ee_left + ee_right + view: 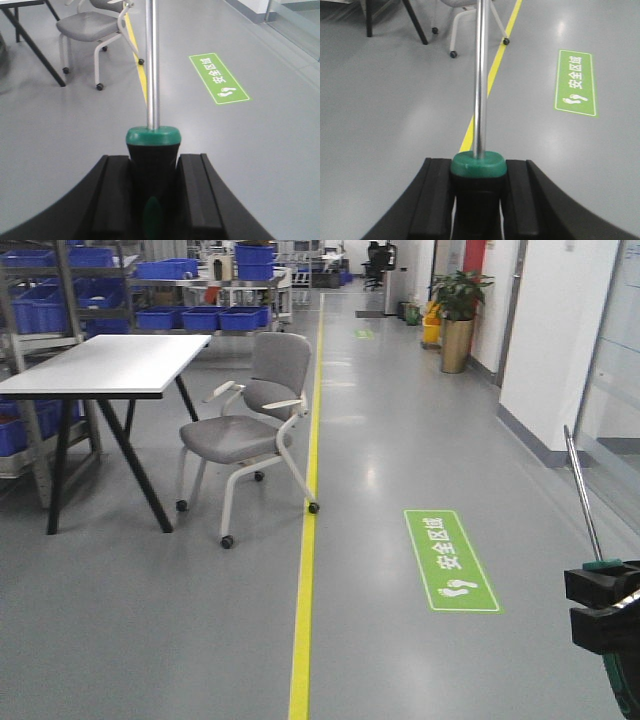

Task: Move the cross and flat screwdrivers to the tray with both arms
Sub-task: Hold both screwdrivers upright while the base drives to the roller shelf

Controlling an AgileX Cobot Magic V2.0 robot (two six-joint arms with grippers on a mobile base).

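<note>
The first screwdriver [152, 135] sits handle-deep in the left pincer [154, 175], which is closed snugly on the black grip, with the steel shaft running straight out ahead of it. The second screwdriver [480, 100] is clamped the same way in the right pincer [479, 180]. The tray is in no view. Ahead of both pincers lies only grey floor [395, 110], with a chair [90, 22] farther off.

The step in hand is probably the carry to the tray. Keep both grips firm, swing the long shafts clear of each other, and lay each one flat before letting go.

In the front view the right pincer is raised, its shaft tilted upward. The left arm is outside that view.
</note>
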